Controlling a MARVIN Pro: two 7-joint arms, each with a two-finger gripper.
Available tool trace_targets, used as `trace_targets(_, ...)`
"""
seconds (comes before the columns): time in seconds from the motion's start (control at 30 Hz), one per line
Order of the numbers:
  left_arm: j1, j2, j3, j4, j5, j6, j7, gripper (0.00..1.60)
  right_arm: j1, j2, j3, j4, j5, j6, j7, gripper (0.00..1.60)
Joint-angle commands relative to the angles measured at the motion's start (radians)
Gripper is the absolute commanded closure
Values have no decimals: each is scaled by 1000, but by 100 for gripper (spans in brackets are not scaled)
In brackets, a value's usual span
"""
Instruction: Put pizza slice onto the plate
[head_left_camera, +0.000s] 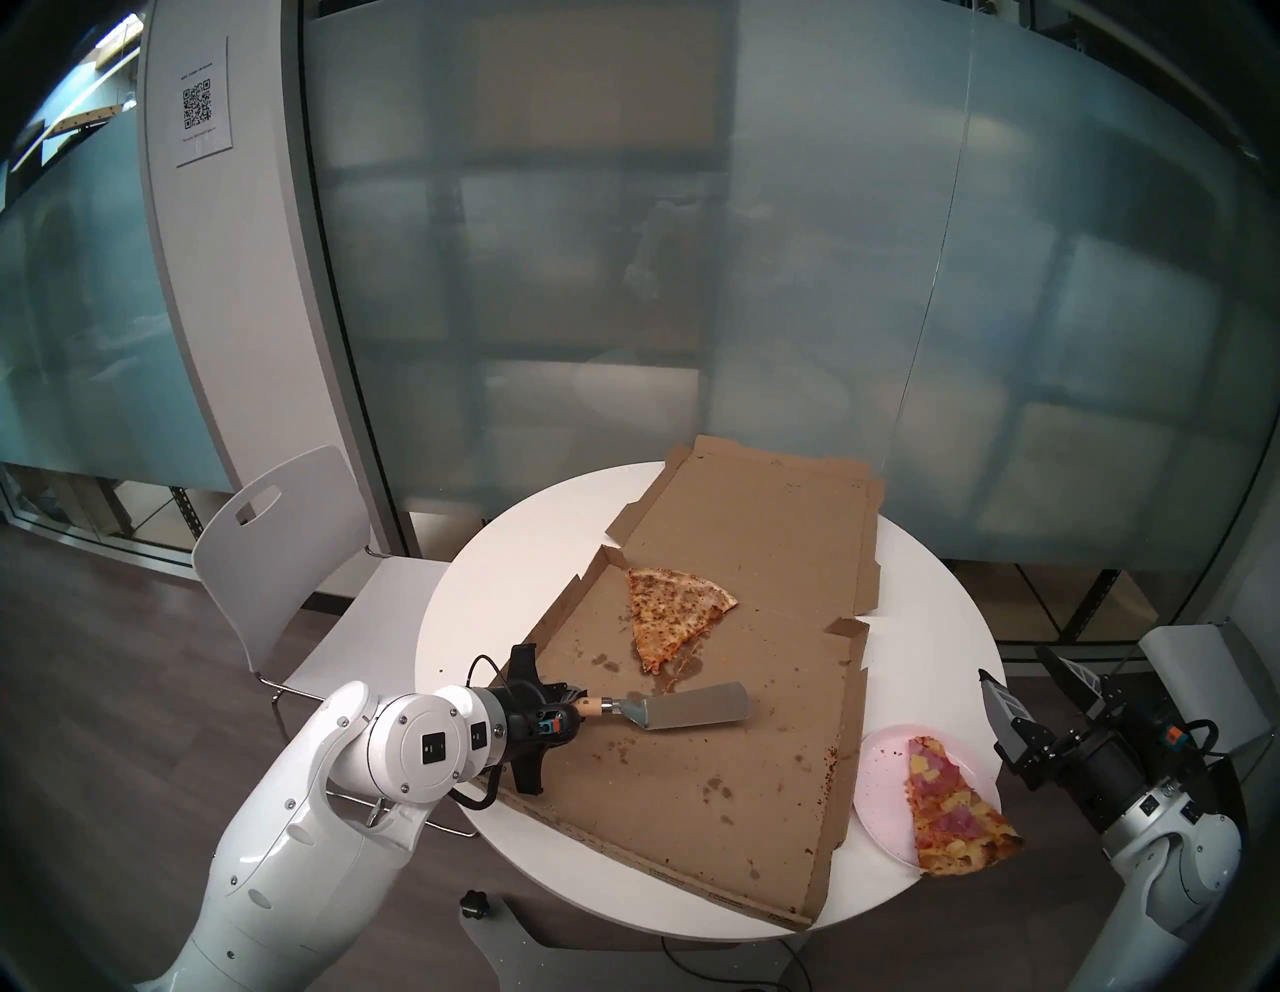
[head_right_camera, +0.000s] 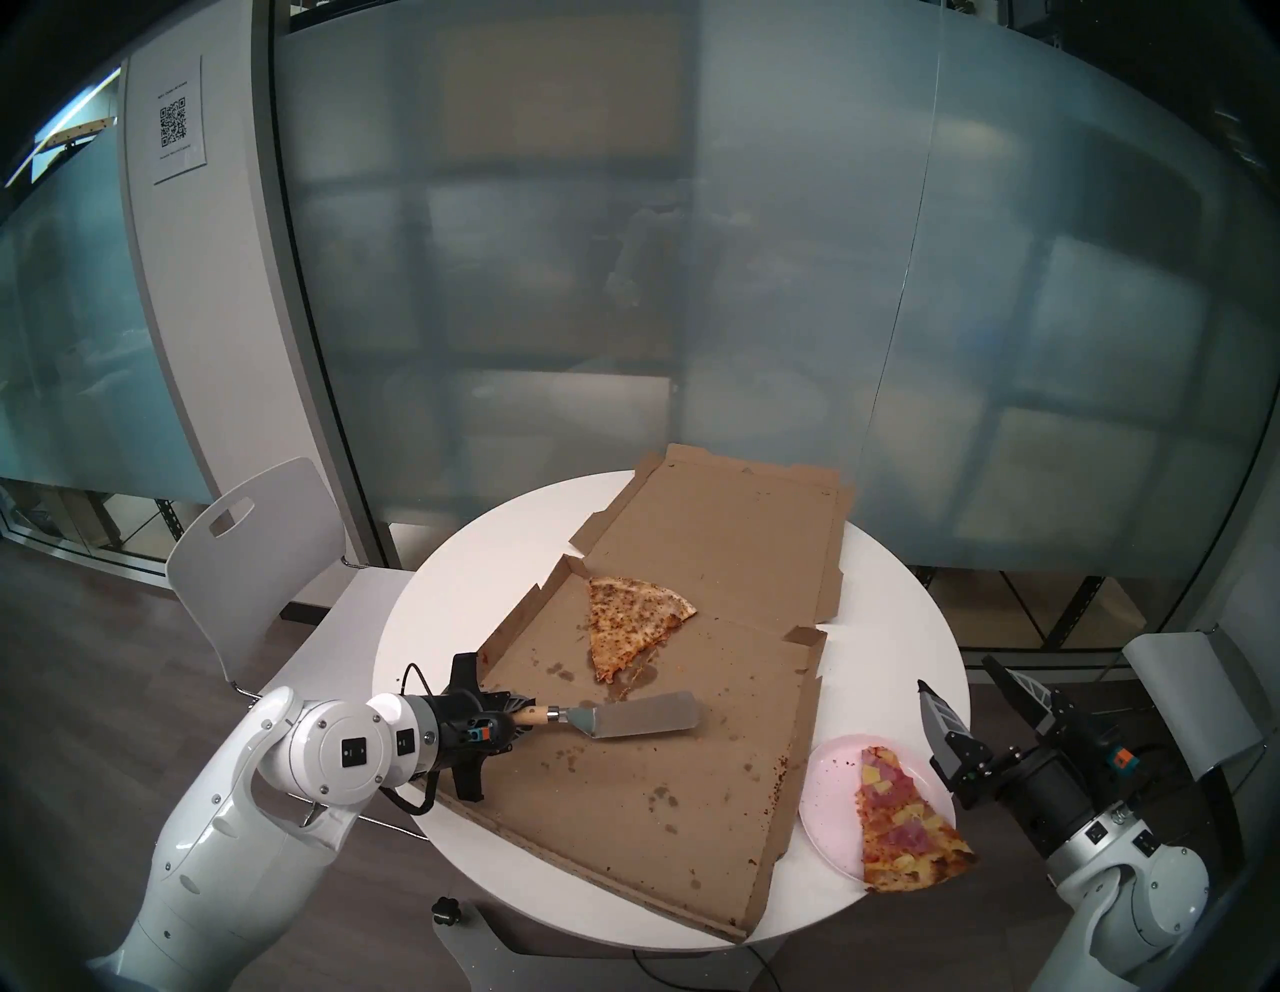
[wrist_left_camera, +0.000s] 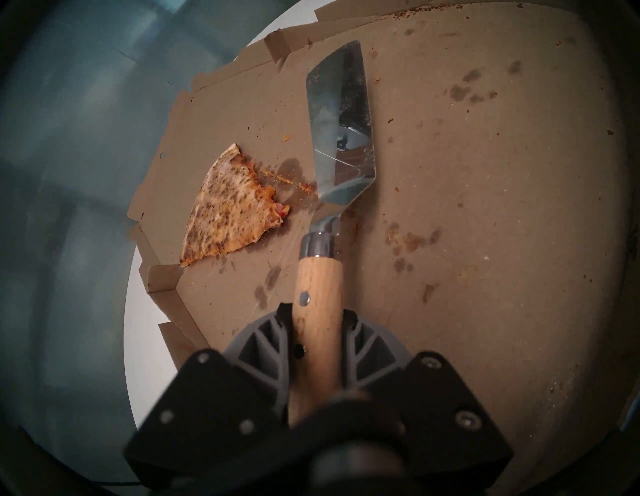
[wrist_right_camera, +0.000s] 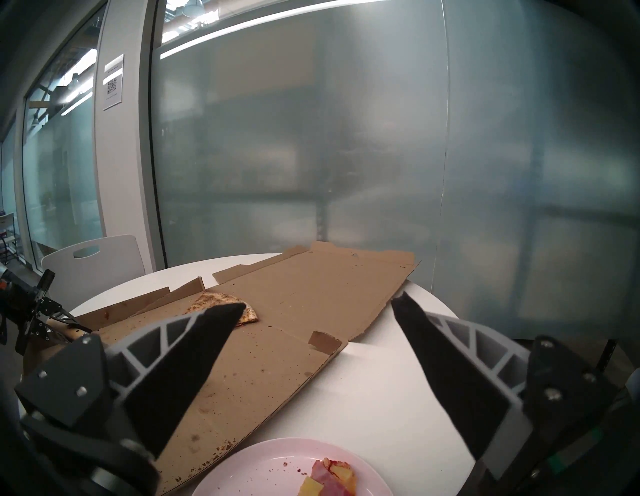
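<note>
One pizza slice (head_left_camera: 952, 810) lies on the plate (head_left_camera: 881, 779); left end effector (wrist_left_camera: 318, 332) grips the emptied spatula (head_left_camera: 682, 706) over the box (head_left_camera: 692, 762), right end effector (wrist_right_camera: 317, 304) open beside the plate

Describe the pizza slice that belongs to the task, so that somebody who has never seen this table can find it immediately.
Start at the round white table with the flattened cardboard pizza box. Right of the box sits a pale pink plate, and the pizza slice lies on it, crust overhanging the rim. Unlike the plain cheese slice in the box, it carries pink ham and yellow pineapple.
</note>
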Motion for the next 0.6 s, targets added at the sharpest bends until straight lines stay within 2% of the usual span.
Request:
trace_targets(0.0,-49,-2,2,9,8,0,-12,160,-3,-4,-5,-22,15,-10,-3,0)
trace_targets(0.47,-80,-21,25,18,47,3,-47,160,-7,-4,3,-16,23,-17,-10,0)
trace_targets(0.5,-81,-20,27,15,50,4,-50,147,-6,-4,3,-15,24,-17,-10,0)
trace_targets(0.57,-82,-22,28,14,53,7,-52,133,-5,-2,5,-13,24,-18,-9,0)
